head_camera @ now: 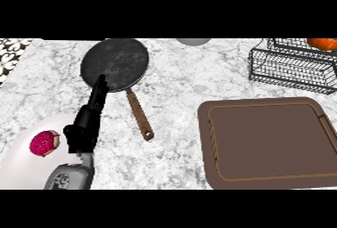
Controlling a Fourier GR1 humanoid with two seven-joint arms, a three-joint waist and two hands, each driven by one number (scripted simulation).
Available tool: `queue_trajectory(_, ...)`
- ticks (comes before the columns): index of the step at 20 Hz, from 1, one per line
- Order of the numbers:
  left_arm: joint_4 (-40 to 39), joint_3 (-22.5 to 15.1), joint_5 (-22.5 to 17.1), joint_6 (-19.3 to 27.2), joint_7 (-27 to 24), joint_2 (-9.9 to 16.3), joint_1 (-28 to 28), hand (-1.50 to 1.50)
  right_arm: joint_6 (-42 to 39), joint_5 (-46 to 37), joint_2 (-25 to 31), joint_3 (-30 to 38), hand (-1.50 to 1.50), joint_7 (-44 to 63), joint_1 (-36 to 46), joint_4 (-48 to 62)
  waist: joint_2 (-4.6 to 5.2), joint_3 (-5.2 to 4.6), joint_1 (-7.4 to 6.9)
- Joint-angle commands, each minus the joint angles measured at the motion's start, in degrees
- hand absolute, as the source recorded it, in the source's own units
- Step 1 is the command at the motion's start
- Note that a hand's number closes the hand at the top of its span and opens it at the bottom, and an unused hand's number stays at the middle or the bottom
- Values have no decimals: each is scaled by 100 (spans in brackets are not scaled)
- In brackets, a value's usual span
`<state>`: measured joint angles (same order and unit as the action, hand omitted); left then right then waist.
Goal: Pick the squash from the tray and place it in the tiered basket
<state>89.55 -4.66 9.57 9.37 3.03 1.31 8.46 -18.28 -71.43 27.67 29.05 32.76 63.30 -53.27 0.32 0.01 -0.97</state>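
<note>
Squash [322,43] sits in the tiered basket [289,67] at upper right, only an orange sliver showing at the frame edge, so I'd judge placement done, though which tier it rests on is hard to tell. The brown tray [266,141] at lower right holds nothing, consistent with that. Left hand [90,116] stands at lower left, fingers straight and together pointing up, tips over the black pan's [115,63] rim, holding nothing and apparently parked; the white plate [26,151] beside it carries a pink donut [45,143]; right hand isn't visible.
</note>
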Motion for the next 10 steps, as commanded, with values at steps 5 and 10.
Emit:
queue_trajectory(5, -29, 63, 21, 22, 80, 9, 131, 0, 904, 846, 39, 702, -150, -238, 58, 361, -10, 1, 29)
queue_trajectory(10, 4, 2, 162, 151, 53, -17, -5, 0, 1553, 1230, 110, 1248, -150, 106, 45, -301, -40, 1, 96)
